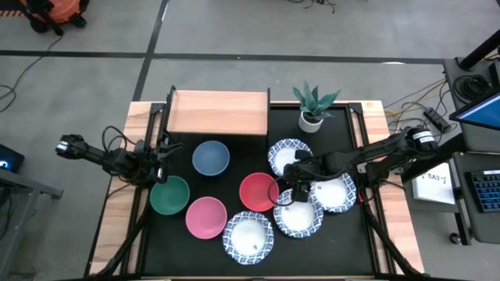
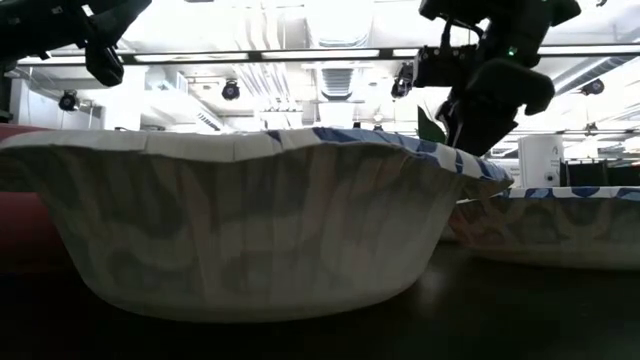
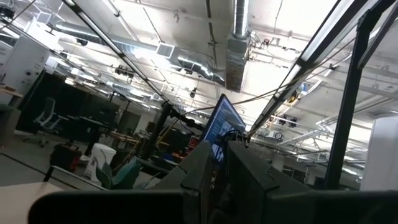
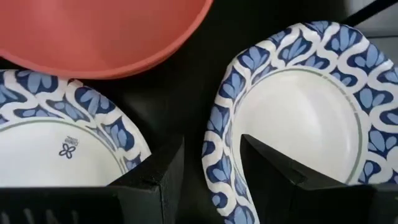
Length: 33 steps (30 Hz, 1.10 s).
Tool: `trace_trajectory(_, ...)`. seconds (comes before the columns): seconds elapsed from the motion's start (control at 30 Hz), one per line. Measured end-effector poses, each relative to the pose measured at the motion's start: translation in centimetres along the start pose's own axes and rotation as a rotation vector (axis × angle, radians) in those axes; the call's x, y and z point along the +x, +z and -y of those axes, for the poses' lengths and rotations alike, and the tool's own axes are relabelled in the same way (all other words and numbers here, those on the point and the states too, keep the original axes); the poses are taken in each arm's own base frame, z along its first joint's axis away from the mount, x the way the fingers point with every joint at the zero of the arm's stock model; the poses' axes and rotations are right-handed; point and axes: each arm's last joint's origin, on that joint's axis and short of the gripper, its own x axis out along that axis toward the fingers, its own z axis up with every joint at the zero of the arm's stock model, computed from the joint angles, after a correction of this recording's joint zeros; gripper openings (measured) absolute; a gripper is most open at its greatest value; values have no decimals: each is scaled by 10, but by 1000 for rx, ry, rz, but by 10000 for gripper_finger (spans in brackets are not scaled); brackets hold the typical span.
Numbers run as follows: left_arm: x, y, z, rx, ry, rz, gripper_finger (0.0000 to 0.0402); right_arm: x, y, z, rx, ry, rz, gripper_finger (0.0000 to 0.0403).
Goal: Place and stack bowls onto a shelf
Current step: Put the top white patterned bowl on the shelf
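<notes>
The shelf, with its light wooden top, stands at the table's far side. On the black tabletop rest the blue, green, pink and red bowls and several white bowls with blue-patterned rims. My right gripper is open and slants down among the patterned bowls, just right of the red bowl. In the right wrist view one bowl's rim lies between its fingers; whether they touch it I cannot tell. My left gripper is shut, holds nothing and points upward at the left.
A white plant pot stands at the far right beside the shelf. Patterned bowls crowd around my right gripper. In the low view one patterned bowl fills the foreground, with another at the right.
</notes>
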Motion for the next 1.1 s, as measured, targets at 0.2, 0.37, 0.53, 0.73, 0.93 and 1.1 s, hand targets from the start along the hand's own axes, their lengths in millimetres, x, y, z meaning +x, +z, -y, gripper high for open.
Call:
trace_trajectory(0.2,0,0,0,2,1,1,38,15,-3,-2,24,-15,-21,148)
trace_trajectory(0.37,0,0,0,2,1,1,38,31,-11,-2,40,-75,-73,145)
trace_trajectory(0.53,0,0,0,2,1,1,38,33,-12,-3,37,-81,-79,81)
trace_trajectory(0.73,0,0,0,1,1,1,38,21,-9,-1,19,-69,-41,15)
trace_trajectory(0.93,0,0,0,0,1,3,38,-22,4,2,15,-32,85,9)
trace_trajectory(1.1,0,0,0,-1,1,4,38,-71,13,8,30,-6,223,9)
